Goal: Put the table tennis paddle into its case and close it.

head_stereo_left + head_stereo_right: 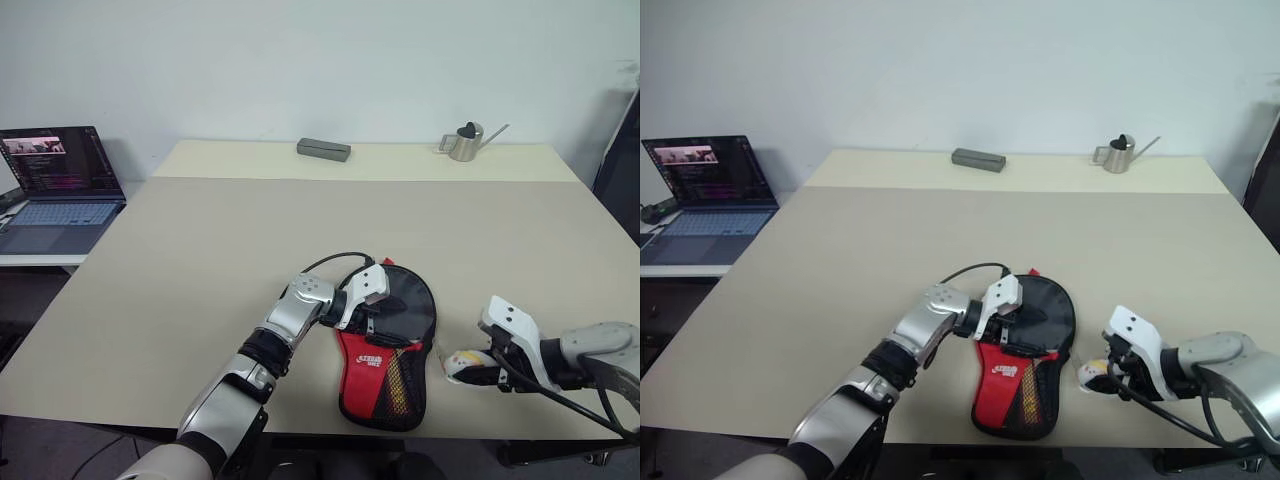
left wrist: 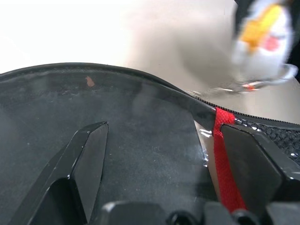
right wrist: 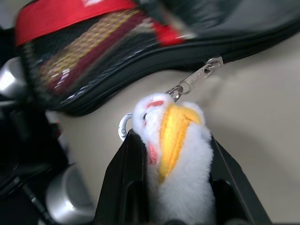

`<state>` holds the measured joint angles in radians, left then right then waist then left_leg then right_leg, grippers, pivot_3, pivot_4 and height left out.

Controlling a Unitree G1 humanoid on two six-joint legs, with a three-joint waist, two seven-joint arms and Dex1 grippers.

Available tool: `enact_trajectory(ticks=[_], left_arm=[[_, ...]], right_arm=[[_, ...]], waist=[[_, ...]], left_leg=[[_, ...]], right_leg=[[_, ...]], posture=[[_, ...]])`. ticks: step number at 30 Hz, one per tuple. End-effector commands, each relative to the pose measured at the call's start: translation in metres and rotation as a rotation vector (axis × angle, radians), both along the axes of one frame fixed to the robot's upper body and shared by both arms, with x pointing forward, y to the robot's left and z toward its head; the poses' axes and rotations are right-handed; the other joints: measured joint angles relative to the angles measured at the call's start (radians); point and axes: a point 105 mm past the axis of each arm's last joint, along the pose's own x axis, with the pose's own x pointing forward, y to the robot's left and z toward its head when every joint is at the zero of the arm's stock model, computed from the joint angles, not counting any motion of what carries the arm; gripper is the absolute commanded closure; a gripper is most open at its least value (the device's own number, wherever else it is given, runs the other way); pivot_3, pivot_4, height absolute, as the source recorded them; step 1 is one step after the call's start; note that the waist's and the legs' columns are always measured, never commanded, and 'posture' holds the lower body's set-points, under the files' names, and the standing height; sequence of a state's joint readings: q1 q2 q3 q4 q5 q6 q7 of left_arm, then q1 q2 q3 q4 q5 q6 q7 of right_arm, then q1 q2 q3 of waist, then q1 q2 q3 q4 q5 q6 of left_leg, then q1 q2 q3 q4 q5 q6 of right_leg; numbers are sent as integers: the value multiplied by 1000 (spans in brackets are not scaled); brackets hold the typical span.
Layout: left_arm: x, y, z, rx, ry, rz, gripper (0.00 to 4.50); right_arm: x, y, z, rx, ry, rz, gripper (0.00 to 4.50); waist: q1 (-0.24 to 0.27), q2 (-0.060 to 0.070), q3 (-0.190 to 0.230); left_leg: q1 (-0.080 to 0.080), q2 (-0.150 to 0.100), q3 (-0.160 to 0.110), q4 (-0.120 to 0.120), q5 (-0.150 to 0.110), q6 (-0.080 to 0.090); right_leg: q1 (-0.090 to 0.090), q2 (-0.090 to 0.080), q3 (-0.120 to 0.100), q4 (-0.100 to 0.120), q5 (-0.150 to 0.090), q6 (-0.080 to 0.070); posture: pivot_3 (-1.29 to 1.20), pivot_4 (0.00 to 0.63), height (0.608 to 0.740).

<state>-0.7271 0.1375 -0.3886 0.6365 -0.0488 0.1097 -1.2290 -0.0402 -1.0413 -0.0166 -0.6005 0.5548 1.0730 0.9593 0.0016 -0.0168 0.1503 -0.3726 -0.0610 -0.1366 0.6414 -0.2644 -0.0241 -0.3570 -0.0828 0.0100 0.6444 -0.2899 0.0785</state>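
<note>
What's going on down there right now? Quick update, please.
Left end effector open, resting on the case. Right end effector shut on the plush bird charm at the zipper. Nothing in the way.

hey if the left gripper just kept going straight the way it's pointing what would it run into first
Most likely the case itself. The left gripper sits over its round black end with open jaws, angled slightly down and across toward the robot's right, so it would press into the black fabric; depth is hard to judge.
</note>
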Motion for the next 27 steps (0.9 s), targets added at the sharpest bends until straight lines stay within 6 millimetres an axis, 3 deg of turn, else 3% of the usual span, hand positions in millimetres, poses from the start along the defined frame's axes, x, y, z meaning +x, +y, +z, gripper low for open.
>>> enact_trajectory(ticks=[1, 18, 27], left_arm=[[-20, 22, -61, 193, 182, 35, 346], [-29, 11, -59, 186, 197, -15, 346], [-30, 2, -57, 176, 196, -26, 346]], right_arm=[[-13, 9, 8, 24, -1, 77, 3703], [-87, 26, 8, 110, 187, 270, 3720], [-111, 52, 9, 214, 226, 357, 3804]], waist=[[0, 0, 0], [13, -1, 0], [25, -2, 0]], left_leg=[[0, 0, 0, 0, 0, 0], [0, -1, 0, 0, -3, 1], [-1, -1, -1, 1, -6, 2]], right_leg=[[0, 0, 0, 0, 0, 0], [1, -1, -1, -2, -2, 2], [2, -2, -2, -3, -4, 5]], posture=[[0, 150, 740], [0, 150, 740], [0, 150, 740]])
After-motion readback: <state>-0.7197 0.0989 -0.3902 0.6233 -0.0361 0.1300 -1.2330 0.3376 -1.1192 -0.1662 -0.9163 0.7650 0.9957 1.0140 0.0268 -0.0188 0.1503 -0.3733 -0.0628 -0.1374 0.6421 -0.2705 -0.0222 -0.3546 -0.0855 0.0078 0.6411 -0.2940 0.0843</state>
